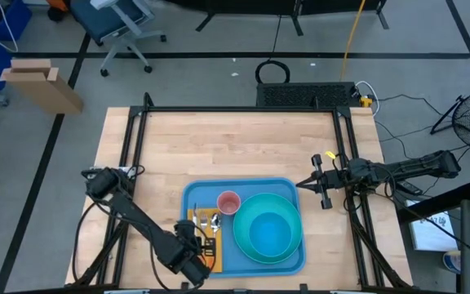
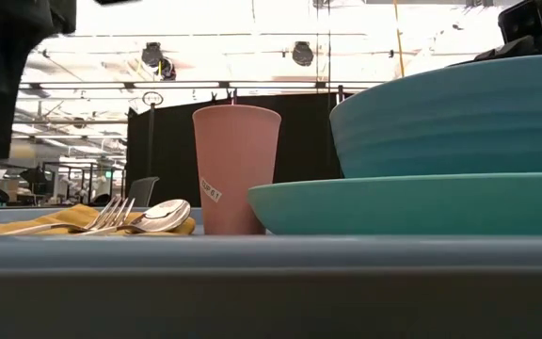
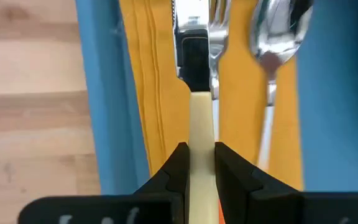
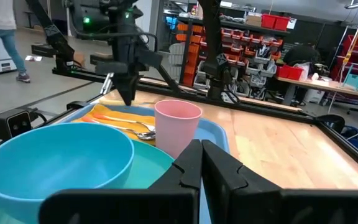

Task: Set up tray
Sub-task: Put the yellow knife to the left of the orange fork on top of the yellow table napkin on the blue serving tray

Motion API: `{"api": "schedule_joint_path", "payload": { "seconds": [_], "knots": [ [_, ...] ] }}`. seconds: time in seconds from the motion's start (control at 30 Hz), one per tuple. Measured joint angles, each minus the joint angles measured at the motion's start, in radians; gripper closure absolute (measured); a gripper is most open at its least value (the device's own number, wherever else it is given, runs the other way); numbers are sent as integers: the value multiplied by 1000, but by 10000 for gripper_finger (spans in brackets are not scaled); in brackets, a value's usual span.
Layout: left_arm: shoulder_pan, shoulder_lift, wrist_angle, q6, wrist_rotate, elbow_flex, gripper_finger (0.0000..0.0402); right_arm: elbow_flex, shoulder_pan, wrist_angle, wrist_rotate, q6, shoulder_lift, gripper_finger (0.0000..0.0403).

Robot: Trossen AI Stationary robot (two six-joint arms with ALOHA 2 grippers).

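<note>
Left gripper (image 3: pixel 201 163) is sitting over the tray's left end near the table's front edge, fingers (image 3: pixel 174 167) pinching a cream-handled knife (image 3: pixel 201 134) and holding it over the yellow napkin (image 3: pixel 160 81). Fork (image 3: pixel 216 28) and spoon (image 3: pixel 271 43) are lying on the napkin just beside the knife, spoon on the far side from the tray rim. Tray (image 1: pixel 198 192) is sitting on the wooden table (image 1: pixel 235 139), front-centre, long side running left-right. On it: napkin and cutlery at the left end, pink cup (image 1: pixel 228 202) just right of them toward the back, turquoise plate (image 1: pixel 294 249) filling the right half with the blue bowl (image 1: pixel 268 230) stacked on it. Right gripper (image 1: pixel 307 184) is hanging just off the tray's right back corner, fingers pressed together, holding nothing, pointing toward the tray. In the right wrist view a person (image 4: pixel 2 37) is walking in the room behind.
</note>
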Motion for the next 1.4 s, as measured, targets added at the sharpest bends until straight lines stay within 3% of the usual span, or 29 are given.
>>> {"api": "schedule_joint_path", "payload": {
  "seconds": [0.5,0.97,1.4],
  "knots": [
    [4,56,-18,3,96,-1,353,0,0,7,0,-1,0,403],
    [14,55,12,7,92,-6,353,0,0,11,0,0,0,403],
    [16,47,183,17,85,-114,352,0,0,10,0,0,0,403]
  ]
}}
